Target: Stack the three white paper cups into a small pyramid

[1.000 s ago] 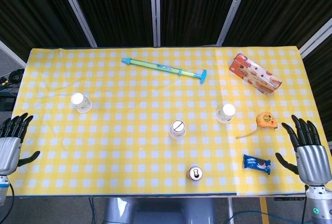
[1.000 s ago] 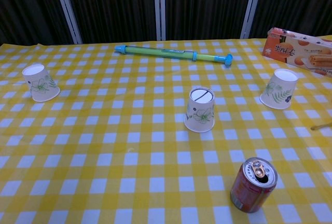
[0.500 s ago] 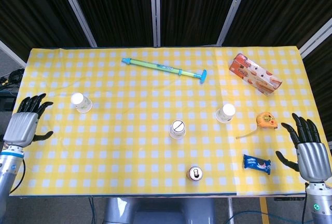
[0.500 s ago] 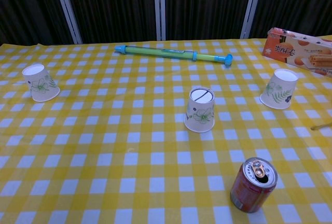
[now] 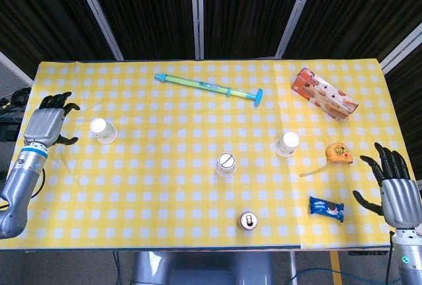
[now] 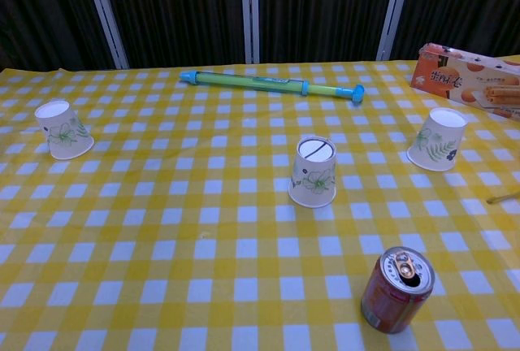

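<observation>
Three white paper cups with green leaf prints stand upside down and apart on the yellow checked table. The left cup [image 5: 103, 130] [image 6: 63, 130] is near the left edge, the middle cup [image 5: 225, 163] [image 6: 314, 171] is at the centre, and the right cup [image 5: 286, 144] [image 6: 438, 140] is to the right. My left hand [image 5: 47, 123] hovers open just left of the left cup, not touching it. My right hand [image 5: 396, 192] is open at the table's right front corner, far from any cup. Neither hand shows in the chest view.
A green and blue water gun [image 5: 208, 87] [image 6: 272, 84] lies at the back. A biscuit box [image 5: 324, 94] [image 6: 465, 76] sits back right. An orange tape measure [image 5: 339, 152], a blue snack packet [image 5: 327, 208] and a red can [image 5: 248, 220] [image 6: 396, 289] sit toward the front.
My left hand has moved forward along the left table edge, from the front corner to beside the left cup. My right hand has drifted slightly back and down.
</observation>
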Available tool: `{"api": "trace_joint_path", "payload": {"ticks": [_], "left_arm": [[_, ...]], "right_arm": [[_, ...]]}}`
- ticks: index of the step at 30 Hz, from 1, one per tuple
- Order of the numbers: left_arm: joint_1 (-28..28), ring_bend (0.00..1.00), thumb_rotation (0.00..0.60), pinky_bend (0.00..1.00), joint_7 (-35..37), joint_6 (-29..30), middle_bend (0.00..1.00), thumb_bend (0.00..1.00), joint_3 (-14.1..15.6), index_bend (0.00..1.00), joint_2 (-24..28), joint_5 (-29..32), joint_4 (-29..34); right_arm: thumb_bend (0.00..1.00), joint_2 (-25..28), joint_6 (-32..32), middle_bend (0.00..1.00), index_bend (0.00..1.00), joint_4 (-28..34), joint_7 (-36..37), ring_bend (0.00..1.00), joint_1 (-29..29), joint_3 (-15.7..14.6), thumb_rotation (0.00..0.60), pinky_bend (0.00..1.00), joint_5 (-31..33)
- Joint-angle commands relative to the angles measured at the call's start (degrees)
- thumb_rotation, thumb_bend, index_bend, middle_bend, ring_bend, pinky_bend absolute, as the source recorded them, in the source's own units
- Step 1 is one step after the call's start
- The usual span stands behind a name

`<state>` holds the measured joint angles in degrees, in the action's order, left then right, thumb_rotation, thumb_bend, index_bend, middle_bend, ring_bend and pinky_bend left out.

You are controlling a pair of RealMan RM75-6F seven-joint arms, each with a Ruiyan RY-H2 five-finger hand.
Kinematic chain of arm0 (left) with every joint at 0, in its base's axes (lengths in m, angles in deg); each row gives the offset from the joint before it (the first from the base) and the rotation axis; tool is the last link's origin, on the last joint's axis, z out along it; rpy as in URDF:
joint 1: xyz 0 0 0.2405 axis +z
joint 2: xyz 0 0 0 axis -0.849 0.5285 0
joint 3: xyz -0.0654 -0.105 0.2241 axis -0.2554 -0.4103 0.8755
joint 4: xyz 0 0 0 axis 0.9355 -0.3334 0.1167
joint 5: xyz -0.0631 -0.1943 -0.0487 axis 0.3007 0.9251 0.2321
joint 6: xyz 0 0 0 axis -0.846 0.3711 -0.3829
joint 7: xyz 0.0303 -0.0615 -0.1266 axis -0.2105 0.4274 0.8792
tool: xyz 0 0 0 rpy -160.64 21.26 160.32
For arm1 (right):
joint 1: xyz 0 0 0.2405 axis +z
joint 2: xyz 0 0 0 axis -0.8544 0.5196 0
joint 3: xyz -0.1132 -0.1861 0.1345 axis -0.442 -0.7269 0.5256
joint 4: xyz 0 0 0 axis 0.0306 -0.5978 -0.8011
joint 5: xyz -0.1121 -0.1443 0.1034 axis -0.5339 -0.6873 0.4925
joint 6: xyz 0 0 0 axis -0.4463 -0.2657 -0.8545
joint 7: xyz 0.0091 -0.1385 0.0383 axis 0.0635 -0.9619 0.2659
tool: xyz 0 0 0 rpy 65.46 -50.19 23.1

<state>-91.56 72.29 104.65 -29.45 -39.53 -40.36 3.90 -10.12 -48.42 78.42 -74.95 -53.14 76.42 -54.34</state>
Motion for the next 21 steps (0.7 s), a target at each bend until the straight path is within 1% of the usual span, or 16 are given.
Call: {"api": "trace_joint_path", "payload": {"ticks": [1,3,5,9,13,21], "left_arm": [[-2.54,0.0,0.6,0.0,-2.04,-4.06,0.0,0.23,0.97,0.25,-1.79,3.32,-3.04],[-3.57,0.0,0.6,0.0,-2.76,-5.6,0.0,0.28,1.37,0.26,-2.59,4.76,-4.41],[-4.62,0.0,0.6,0.0,-3.45,-6.61,0.0,0.31,1.74,0.26,-3.68,6.04,-5.95],[-6.24,0.0,0.6,0.0,-4.24,-8.43,0.0,0.31,2.53,0.26,-5.56,7.8,-8.38],[-8.96,0.0,0.6,0.0,-4.22,-11.47,0.0,0.31,2.93,0.26,-8.91,9.98,-13.13],[-10.69,0.0,0.6,0.01,-3.24,-12.43,0.0,0.31,3.58,0.32,-11.59,10.21,-16.46]], "right_arm": [[0.09,-0.01,0.21,0.0,0.25,-0.13,0.22,0.0,0.07,0.03,0.6,0.04,0.17],[0.09,-0.02,0.46,0.0,0.25,-0.24,0.46,0.0,0.13,0.07,0.6,0.04,0.43],[0.09,0.03,0.8,0.0,0.25,-0.33,0.84,0.0,0.19,0.11,0.6,0.04,0.73],[0.09,0.09,1.36,0.0,0.25,-0.53,1.45,0.0,0.31,0.22,0.6,0.04,1.28],[0.09,0.09,2.08,0.0,0.25,-0.94,2.05,0.0,0.49,0.45,0.6,0.04,2.11],[0.09,-0.01,2.56,0.0,0.26,-1.34,2.26,0.0,0.62,0.57,0.6,0.04,2.65]]}}
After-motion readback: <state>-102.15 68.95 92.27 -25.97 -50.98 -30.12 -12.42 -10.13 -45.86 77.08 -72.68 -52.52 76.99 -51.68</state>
